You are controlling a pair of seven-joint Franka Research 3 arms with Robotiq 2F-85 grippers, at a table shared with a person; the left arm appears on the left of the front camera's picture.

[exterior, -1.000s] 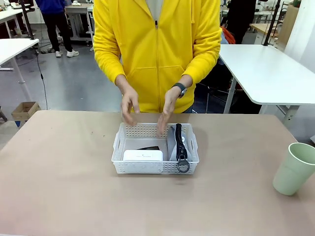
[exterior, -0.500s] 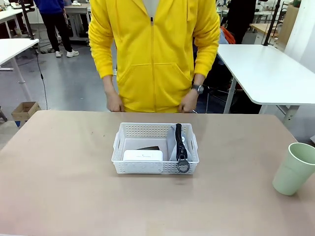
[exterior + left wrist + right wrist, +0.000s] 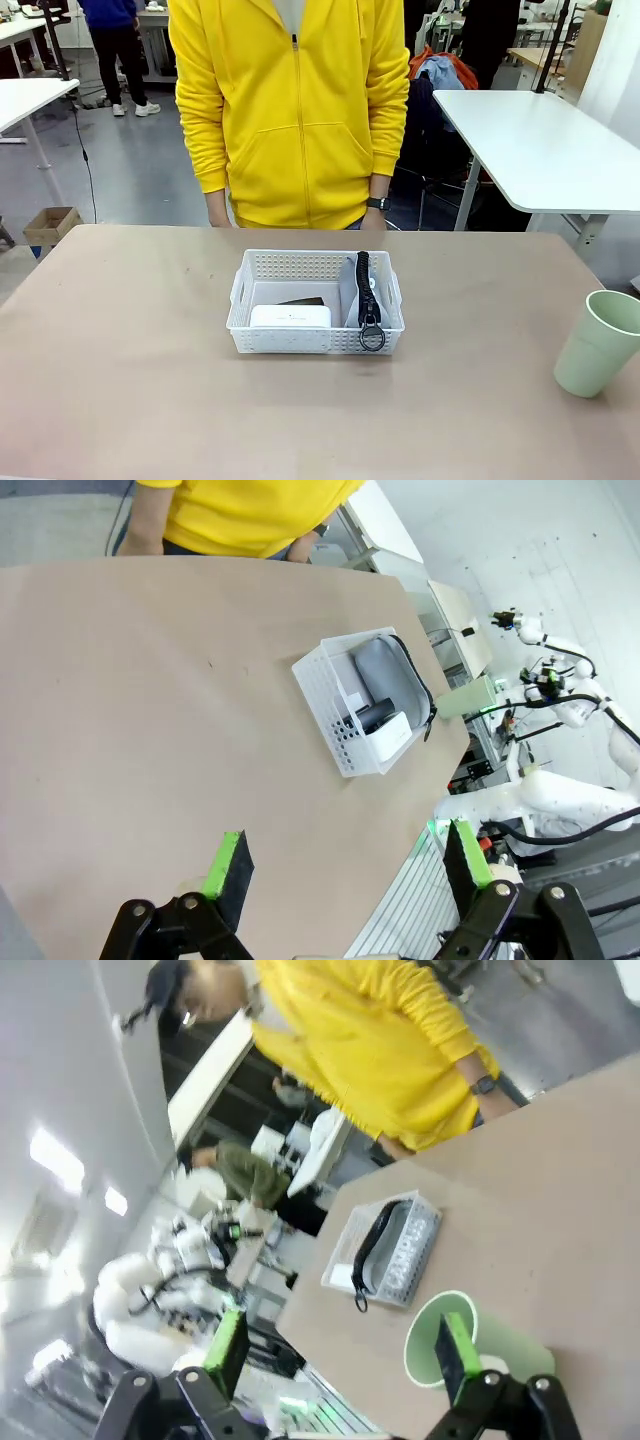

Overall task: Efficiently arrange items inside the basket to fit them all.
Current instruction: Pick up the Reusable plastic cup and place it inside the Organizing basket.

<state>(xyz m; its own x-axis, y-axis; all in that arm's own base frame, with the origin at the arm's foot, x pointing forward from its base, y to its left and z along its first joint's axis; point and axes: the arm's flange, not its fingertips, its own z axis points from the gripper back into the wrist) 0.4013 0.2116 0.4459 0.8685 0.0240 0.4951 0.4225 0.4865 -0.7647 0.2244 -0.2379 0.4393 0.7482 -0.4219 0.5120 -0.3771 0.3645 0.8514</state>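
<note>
I see the basket (image 3: 300, 265) at the centre of the table (image 3: 150, 380), long axis along the near edge — pouch (image 3: 349, 295) in its right end, ring (image 3: 372, 338) toward me. Both the left gripper (image 3: 345, 840) and right gripper (image 3: 340, 1332) gape, empty.

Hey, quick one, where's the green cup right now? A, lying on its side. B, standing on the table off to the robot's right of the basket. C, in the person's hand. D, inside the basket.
B: the green cup stands upright on the table, well apart from the basket.
</note>
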